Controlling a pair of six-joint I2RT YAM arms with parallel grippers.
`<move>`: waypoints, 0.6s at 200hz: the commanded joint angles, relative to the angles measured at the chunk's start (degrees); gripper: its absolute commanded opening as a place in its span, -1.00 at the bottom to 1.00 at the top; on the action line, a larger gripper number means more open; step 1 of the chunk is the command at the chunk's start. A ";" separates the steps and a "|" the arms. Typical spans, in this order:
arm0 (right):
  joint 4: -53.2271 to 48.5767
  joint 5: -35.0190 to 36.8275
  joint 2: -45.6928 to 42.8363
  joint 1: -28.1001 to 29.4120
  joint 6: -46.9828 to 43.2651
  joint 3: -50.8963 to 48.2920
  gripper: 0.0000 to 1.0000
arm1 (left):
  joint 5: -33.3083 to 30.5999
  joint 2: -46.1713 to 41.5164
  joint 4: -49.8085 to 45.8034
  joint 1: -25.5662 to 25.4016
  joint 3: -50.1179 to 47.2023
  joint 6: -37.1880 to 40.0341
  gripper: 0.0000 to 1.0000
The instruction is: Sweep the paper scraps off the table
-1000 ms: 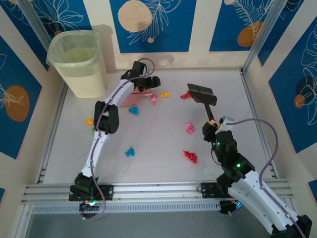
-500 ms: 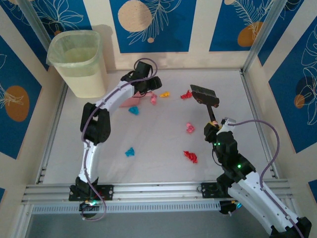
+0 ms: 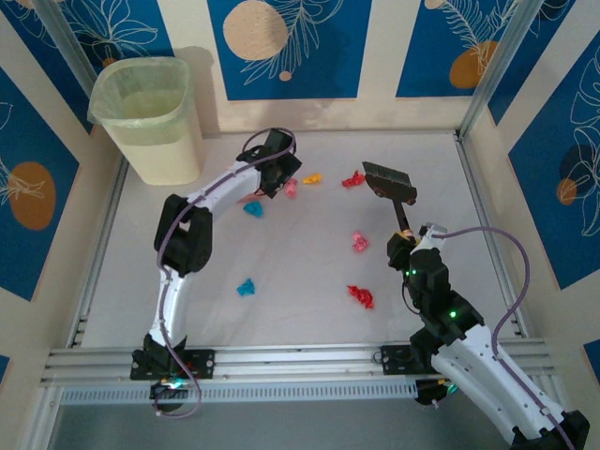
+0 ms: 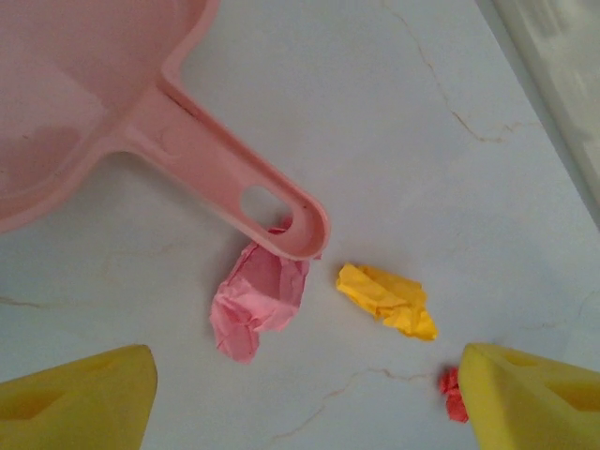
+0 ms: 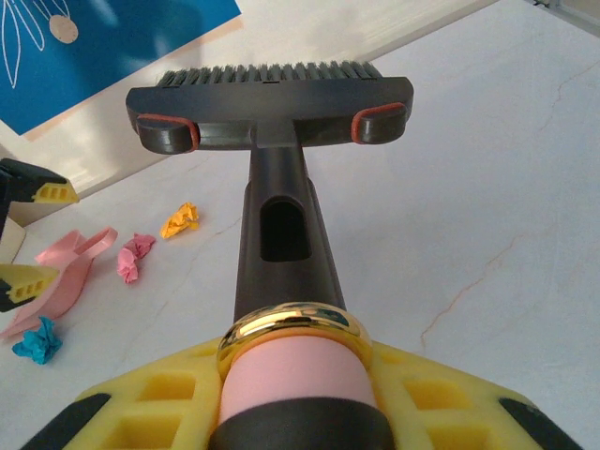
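Paper scraps lie scattered on the table [image 3: 309, 272]: a pink wad [image 3: 291, 187], an orange one [image 3: 312, 178], two red ones [image 3: 352, 178] [image 3: 360, 296], two cyan ones [image 3: 253, 208] [image 3: 246, 287] and another pink one [image 3: 360, 242]. My left gripper [image 4: 305, 412] is open above the pink wad [image 4: 258, 300], the yellow-orange wad [image 4: 386, 298] and a red scrap [image 4: 452, 394]. The pink dustpan's handle [image 4: 234, 187] rests on the pink wad. My right gripper [image 5: 295, 375] is shut on the black brush's handle [image 5: 277, 225], with the brush head [image 3: 387, 178] raised near the far red wad.
A pale yellow-green waste bin [image 3: 155, 117] stands in the far left corner. Patterned panels wall the table on three sides, and an aluminium rail [image 3: 300, 361] runs along the near edge. The left arm's elbow [image 3: 183, 234] hangs over the table's left side.
The left arm's elbow swung left and its gripper came slightly nearer, over the dustpan's handle end. The brush head shifted slightly right. An orange scrap at the left is now hidden by the arm.
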 commanded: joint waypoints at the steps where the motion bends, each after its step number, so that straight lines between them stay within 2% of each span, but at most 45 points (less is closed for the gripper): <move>1: 3.43 1.58 -0.74 -0.20 0.60 1.15 -1.00 | -0.53 2.79 4.16 -0.21 -1.05 -6.25 0.68; 21: 3.66 1.40 -0.61 -0.20 0.47 1.06 -1.00 | -1.57 3.22 7.52 -0.24 -3.30 -8.65 0.66; 44: 3.70 1.58 -0.39 -0.22 0.42 0.98 -1.00 | -5.32 2.29 15.79 -0.35 -8.90 -11.27 0.64; 69: 4.03 1.52 -0.04 -0.35 0.33 0.98 -1.00 | -8.25 3.00 20.27 -0.18 -10.29 -11.38 0.63; 120: 4.34 1.35 0.60 -0.30 0.26 0.93 -1.00 | -7.61 6.86 29.73 0.91 -11.07 -12.07 0.57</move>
